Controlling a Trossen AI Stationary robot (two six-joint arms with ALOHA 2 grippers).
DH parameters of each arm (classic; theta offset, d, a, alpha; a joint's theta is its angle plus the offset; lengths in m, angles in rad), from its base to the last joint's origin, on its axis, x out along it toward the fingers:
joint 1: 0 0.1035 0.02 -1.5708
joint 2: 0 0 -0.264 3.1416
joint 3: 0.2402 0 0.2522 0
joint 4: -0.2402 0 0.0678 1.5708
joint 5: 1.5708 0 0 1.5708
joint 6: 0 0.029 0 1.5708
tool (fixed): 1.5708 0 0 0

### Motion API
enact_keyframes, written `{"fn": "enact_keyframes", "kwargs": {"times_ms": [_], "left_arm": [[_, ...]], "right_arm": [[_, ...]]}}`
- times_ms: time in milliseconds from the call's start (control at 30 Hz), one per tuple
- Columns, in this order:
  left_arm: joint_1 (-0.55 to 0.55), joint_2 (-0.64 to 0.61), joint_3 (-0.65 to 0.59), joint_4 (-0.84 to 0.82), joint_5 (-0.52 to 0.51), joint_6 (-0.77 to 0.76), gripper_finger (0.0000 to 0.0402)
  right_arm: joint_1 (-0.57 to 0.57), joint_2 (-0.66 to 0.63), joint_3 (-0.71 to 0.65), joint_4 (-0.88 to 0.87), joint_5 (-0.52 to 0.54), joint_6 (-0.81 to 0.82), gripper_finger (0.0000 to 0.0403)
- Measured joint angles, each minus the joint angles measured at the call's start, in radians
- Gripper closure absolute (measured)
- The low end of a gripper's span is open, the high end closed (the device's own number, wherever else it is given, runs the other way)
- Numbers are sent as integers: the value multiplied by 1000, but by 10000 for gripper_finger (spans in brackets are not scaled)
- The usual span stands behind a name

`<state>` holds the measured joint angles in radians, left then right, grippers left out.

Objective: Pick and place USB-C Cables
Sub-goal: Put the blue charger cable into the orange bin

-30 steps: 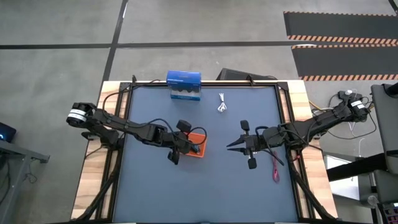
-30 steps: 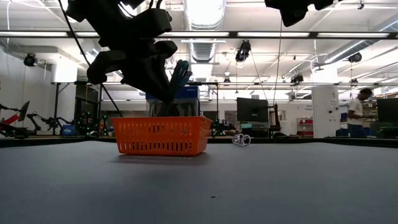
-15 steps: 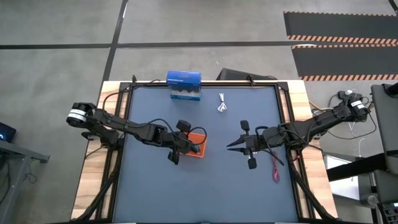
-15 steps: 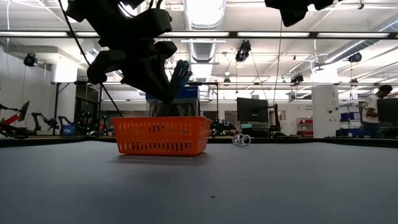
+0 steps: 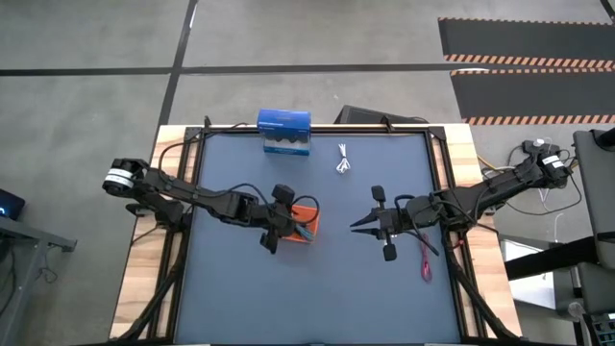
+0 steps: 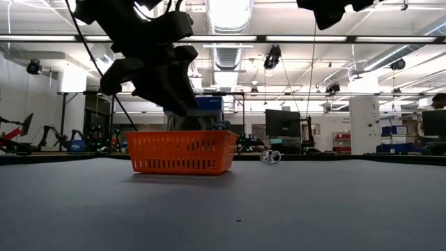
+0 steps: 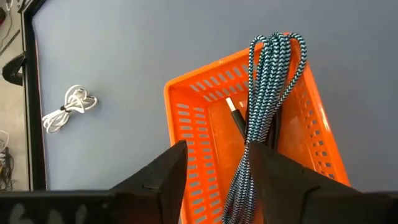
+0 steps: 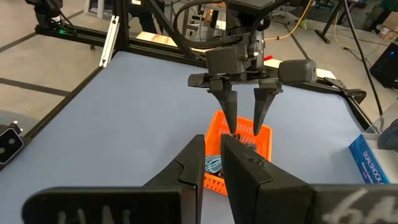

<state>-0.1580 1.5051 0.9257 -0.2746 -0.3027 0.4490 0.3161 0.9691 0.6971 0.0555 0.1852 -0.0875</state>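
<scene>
The orange tray (image 5: 309,212) stands left of the table's middle. The teal-green cable (image 7: 266,93) lies in it, on top of a dark cable (image 7: 240,127) with a metal plug; one loop (image 6: 220,126) pokes above the rim. My left gripper (image 7: 217,152) hangs open just above the tray, its fingers either side of the teal cable's near end. A white cable (image 5: 343,160) lies near the far edge and a red cable (image 5: 424,265) near the right edge. My right gripper (image 5: 357,225) hovers shut right of the tray, holding nothing.
A blue box (image 5: 284,132) stands at the table's far edge, behind the tray. Bare blue mat lies between the tray and my right gripper and along the near edge. Black frame rails run along the table's sides.
My left gripper has opened and let go of the teal-green cable. The cable, which stood slanting up between the fingers above the tray, has fallen into the tray; only a loop shows over the rim. Both arms have kept their places.
</scene>
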Motion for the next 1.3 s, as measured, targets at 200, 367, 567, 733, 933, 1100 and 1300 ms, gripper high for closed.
{"fn": "enact_keyframes", "kwargs": {"times_ms": [200, 367, 567, 733, 933, 1100, 1300], "left_arm": [[-7, 0, 0, 59, 27, -49, 240], [-6, 0, 0, 111, 73, -124, 240], [-6, 0, -8, 155, 182, -194, 240], [-4, 0, -70, 261, 200, -206, 240], [29, 0, -122, 296, 202, -204, 240], [58, 5, -153, 322, 244, -205, 240], [74, 62, -163, 372, 254, -198, 240]], "right_arm": [[0, 0, 0, 0, 0, -1, 360], [0, 0, 0, -1, 0, -2, 360], [0, 0, 0, -1, 0, -2, 360], [0, 0, 0, -1, 0, -1, 360], [0, 0, 0, 0, 0, -1, 360], [0, 0, 0, 0, 0, 0, 360], [0, 0, 0, -1, 0, -3, 360]]}}
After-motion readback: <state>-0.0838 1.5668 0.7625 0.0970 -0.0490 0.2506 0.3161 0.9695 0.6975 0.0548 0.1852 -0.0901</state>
